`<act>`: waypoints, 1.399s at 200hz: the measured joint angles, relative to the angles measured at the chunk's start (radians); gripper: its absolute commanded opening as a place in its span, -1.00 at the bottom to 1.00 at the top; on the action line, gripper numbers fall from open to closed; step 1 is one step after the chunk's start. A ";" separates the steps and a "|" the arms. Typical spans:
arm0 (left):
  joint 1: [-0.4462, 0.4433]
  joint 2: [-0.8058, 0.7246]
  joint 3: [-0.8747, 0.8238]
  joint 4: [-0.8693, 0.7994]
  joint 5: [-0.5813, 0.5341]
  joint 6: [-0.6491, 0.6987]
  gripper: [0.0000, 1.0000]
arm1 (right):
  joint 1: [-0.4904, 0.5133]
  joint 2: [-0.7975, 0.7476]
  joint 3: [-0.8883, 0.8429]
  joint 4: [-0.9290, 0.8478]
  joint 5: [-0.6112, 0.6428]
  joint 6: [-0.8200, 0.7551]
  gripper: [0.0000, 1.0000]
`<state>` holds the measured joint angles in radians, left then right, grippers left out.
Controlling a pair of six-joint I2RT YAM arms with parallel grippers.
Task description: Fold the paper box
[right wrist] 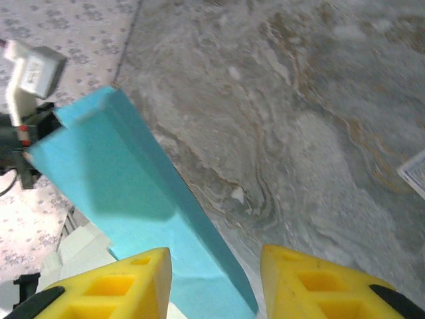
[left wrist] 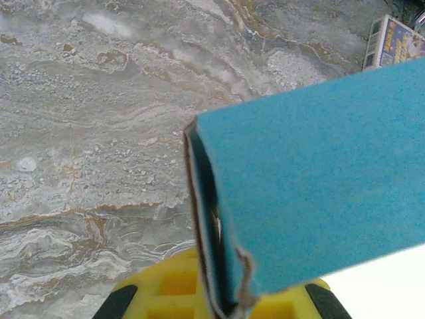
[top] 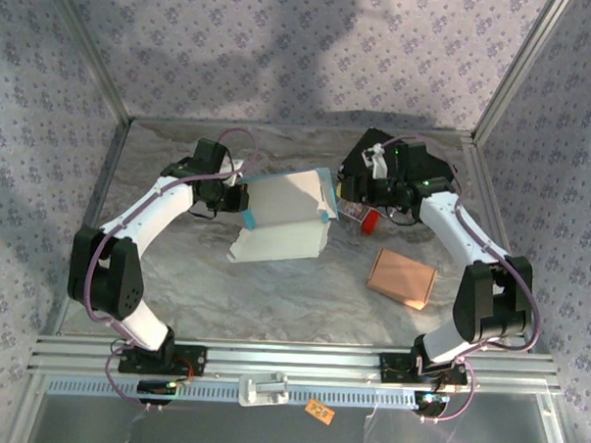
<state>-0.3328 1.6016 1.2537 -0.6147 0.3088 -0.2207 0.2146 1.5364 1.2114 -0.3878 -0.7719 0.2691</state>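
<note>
1. The marbled desk (top: 272, 299) carries a closed brown cardboard box (top: 401, 277). It lies flat on the right side, well apart from the paper box and near the right arm.
2. A small printed carton (left wrist: 398, 40) lies on the desk beyond the paper box's blue flap, just beside the right arm's wrist.
3. On the near rail sit a white fitting (top: 264, 389) and, beside it, an orange tag (top: 319, 412).
4. The paper box (top: 286, 206) is in the middle of the desk, between the two arms. Its white inner face is turned up, blue shows along its edges, and a lower white part rests on the desk.
5. The left fingers (left wrist: 166, 286) are closed tight on the edge of the box's blue flap at its left side.
6. The right fingers (right wrist: 126, 282) stand partly apart at the box's right side. A blue wall of the box runs between them, with bare desk showing between that wall and the far finger, so it is not clamped.
</note>
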 measured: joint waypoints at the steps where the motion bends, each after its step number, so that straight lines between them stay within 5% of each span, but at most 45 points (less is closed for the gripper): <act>1: 0.000 0.000 0.000 0.000 0.001 0.000 -1.00 | 0.000 0.001 0.002 0.000 -0.002 -0.002 -0.17; 91: 0.000 0.011 0.015 -0.002 0.020 0.004 -1.00 | 0.063 0.076 0.060 -0.037 -0.063 -0.079 -0.17; 180: 0.006 0.011 0.021 -0.010 0.016 0.004 -1.00 | 0.127 0.086 0.110 -0.076 0.002 -0.105 -0.19; 280: -0.010 0.010 0.021 -0.019 -0.010 0.004 -1.00 | 0.261 0.109 0.208 -0.213 0.430 -0.177 -0.31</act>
<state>-0.3431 1.6119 1.2747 -0.6334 0.2985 -0.2169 0.4755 1.6459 1.4189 -0.6006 -0.3420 0.0921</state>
